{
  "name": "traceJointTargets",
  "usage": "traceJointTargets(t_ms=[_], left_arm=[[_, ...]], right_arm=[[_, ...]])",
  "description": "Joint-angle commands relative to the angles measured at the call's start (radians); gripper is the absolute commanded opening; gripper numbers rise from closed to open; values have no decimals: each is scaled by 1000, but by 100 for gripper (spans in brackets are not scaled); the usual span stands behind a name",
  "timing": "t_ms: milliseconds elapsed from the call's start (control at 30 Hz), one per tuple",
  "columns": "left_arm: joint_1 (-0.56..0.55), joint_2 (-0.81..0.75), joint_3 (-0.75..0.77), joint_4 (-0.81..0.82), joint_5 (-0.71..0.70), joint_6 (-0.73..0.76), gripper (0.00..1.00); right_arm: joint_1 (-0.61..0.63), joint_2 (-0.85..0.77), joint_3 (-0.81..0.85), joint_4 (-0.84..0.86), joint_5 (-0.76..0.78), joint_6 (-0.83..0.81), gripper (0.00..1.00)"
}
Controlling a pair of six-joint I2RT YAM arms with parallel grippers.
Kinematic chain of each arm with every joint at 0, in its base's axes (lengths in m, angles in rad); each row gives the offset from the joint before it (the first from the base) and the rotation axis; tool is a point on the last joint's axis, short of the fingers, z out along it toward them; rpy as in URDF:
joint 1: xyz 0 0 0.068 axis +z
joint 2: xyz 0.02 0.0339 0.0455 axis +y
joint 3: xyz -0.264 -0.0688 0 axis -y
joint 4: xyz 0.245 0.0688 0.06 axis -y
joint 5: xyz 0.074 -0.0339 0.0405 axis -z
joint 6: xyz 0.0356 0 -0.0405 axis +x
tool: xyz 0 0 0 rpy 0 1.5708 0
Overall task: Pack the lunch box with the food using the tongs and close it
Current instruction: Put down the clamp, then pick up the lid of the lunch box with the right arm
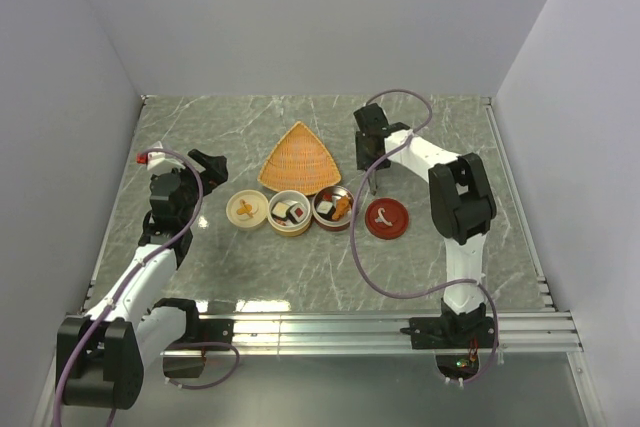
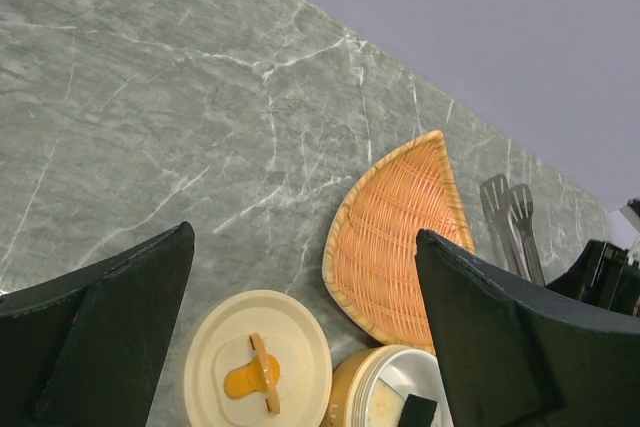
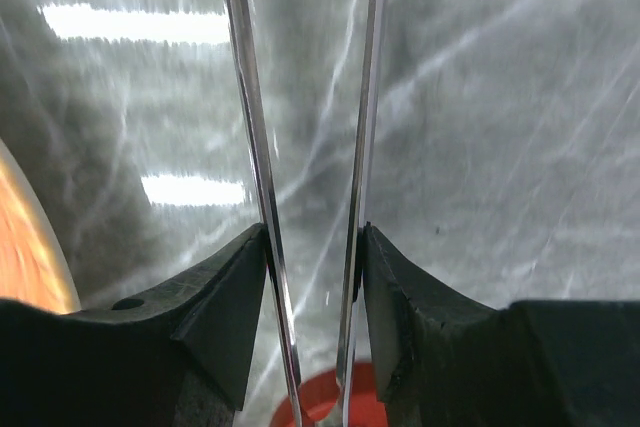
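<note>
The grey desk (image 1: 200,127) holds an orange woven basket (image 1: 300,159) at the far middle. Just near it sit two round bowls side by side, a left bowl (image 1: 290,231) and a right bowl (image 1: 330,226), and the food (image 1: 288,211) lies inside both. A cream lid (image 1: 245,209) lies left of the bowls and a red lid (image 1: 386,218) lies right. The right fingers (image 3: 225,297) are clamped on the tongs (image 3: 250,127), which hang tips down between the basket and the red lid. The left fingers (image 2: 120,317) are wide apart, over the left of the desk.
</note>
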Motion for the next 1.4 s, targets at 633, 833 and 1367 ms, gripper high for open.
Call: traceJointTargets(t_ms=[633, 833, 1367], left_arm=[[-2, 6, 27, 53, 6, -4, 100], [-2, 3, 25, 52, 4, -4, 99], [-2, -15, 18, 53, 0, -7, 99]], right_arm=[[-39, 60, 89, 106, -26, 1, 66], [-39, -12, 54, 154, -9, 5, 82], [36, -583, -510, 329, 71, 31, 82]])
